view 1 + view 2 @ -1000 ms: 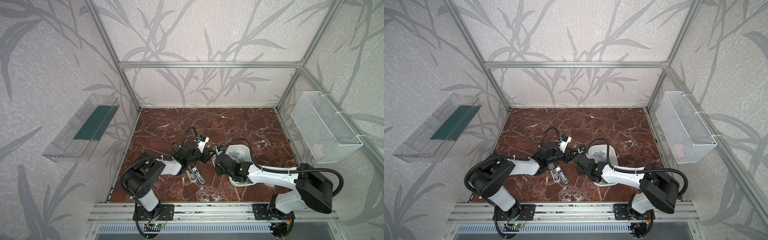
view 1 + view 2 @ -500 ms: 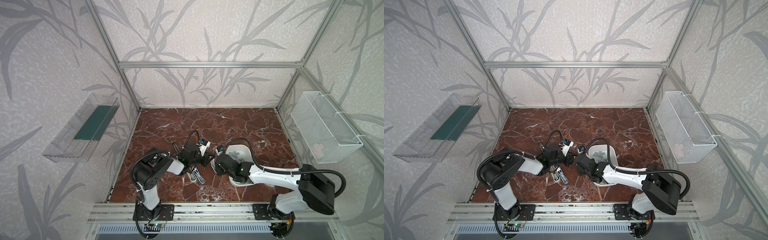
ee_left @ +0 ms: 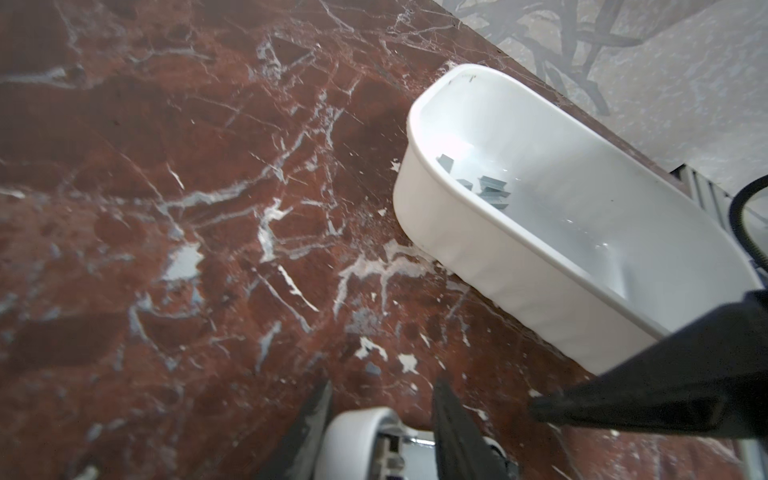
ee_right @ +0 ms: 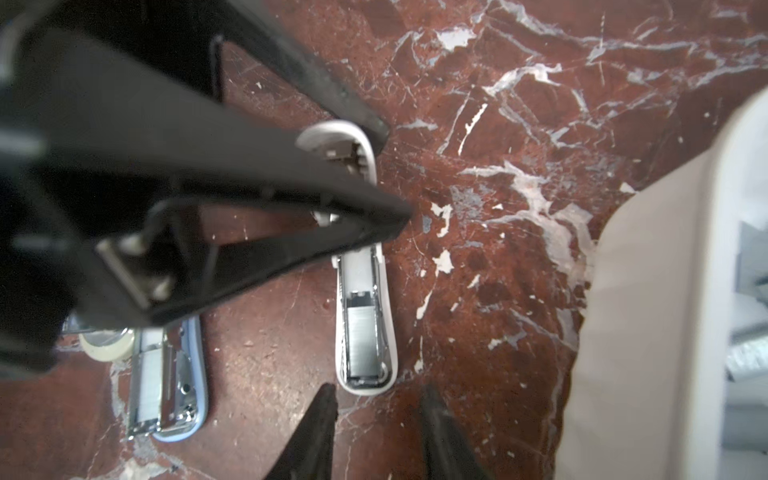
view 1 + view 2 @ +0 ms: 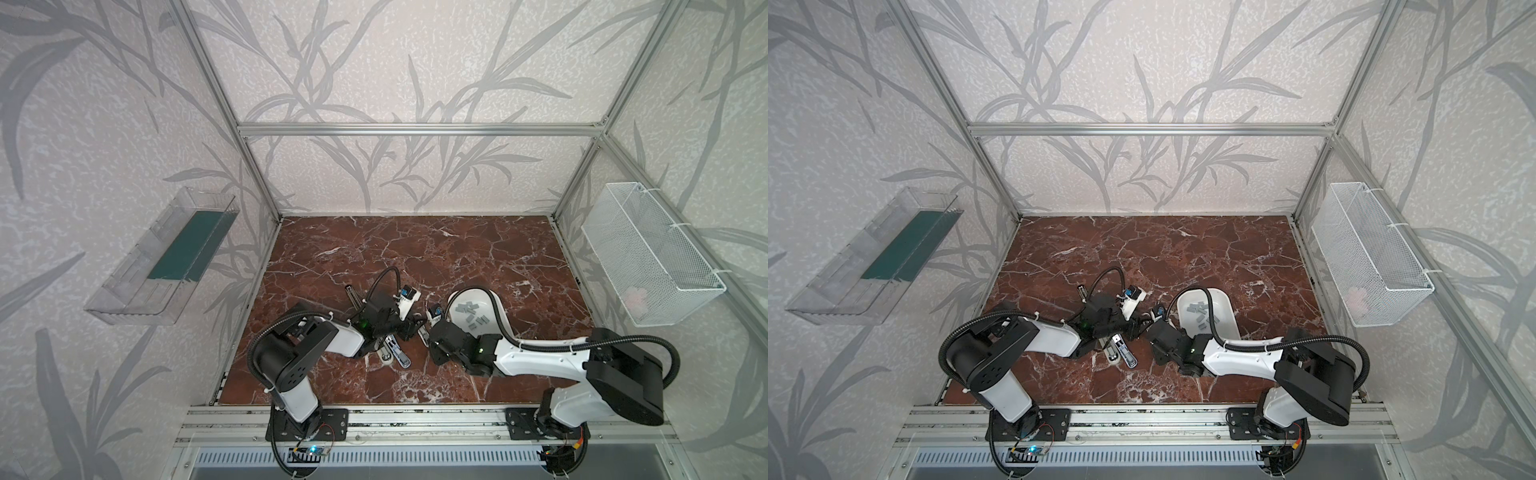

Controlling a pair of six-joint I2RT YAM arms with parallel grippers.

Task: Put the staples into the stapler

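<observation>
Grey flat staples (image 5: 470, 313), about a dozen, loose in one glossy white oval tub (image 3: 498, 257); barely five seen from left wrist. Right wrist alone: one grey strip (image 4: 362, 332) in white stapler (image 4: 365, 266) channel, blue-rimmed chrome piece (image 4: 166, 374) beside. Left gripper (image 3: 382, 388) parted astride stapler's end; right gripper (image 4: 378, 390) parted, empty.

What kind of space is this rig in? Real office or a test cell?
Most likely a purpose-built robot test cell: an aluminium frame holds wallpapered panels on three sides, a marble-look tabletop fills the floor, and the left arm and right arm are bolted to a rail at the front.
</observation>
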